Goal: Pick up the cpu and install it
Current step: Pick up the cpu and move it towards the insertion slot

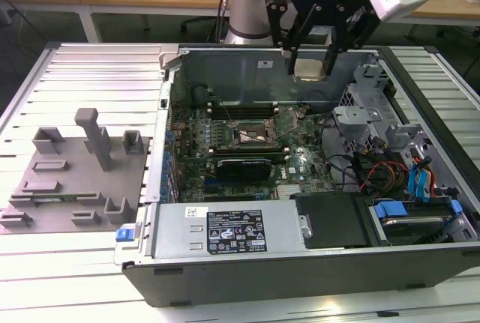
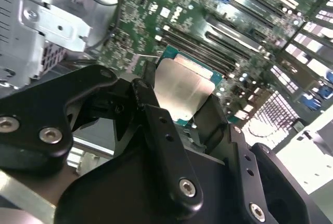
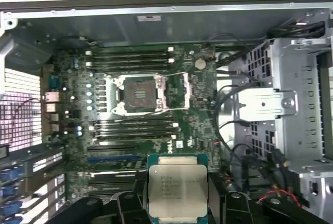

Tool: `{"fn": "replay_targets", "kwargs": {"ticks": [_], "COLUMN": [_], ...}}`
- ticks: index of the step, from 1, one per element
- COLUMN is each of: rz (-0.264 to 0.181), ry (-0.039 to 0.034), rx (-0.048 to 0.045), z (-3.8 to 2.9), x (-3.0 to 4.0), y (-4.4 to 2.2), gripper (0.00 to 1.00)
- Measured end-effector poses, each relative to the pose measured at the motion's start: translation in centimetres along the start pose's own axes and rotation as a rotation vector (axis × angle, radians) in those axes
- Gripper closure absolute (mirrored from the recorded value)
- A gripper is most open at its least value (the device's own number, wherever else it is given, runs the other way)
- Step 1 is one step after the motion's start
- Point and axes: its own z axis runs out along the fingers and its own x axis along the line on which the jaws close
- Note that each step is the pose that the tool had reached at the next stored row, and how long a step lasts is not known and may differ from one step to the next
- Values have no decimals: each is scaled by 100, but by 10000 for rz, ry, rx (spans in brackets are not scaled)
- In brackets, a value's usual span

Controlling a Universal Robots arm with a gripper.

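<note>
The cpu [image 1: 310,68] is a flat square chip with a silver metal top, held in the air over the open computer case. My gripper [image 1: 311,63] is shut on it, one black finger on each side. In both wrist views the cpu [image 2: 179,91] [image 3: 177,187] sits between the fingers [image 2: 156,125], its metal top facing the first wrist camera. On the green motherboard [image 3: 200,104] the open socket [image 3: 138,95] [image 1: 251,139] lies bare, with its metal frame and lever raised. The cpu hangs above the board, off to the exterior view's right of the socket.
The case's back wall [image 1: 225,72] stands close behind the gripper. A metal drive cage [image 1: 375,124] with loose cables fills the exterior view's right side. Memory slots [image 3: 132,57] flank the socket. A grey fixture plate [image 1: 71,180] with blocks lies on the table at the exterior view's left.
</note>
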Motion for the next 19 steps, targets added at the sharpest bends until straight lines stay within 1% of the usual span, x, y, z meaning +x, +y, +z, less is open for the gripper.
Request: {"fn": "replay_targets", "kwargs": {"ticks": [3, 5, 9, 10, 11, 15, 18, 19], "rz": [0, 1, -1, 1, 1, 0, -1, 0], "ry": [0, 0, 0, 0, 0, 0, 1, 0], "rx": [1, 3, 2, 5, 3, 3, 6, 4], "z": [0, 7, 90, 144, 185, 294, 408, 437], "x": [-31, -31, 30, 63, 81, 131, 202, 223], "y": [1, 1, 41, 77, 101, 168, 252, 272], "gripper": [45, 45, 45, 45, 45, 45, 45, 45]}}
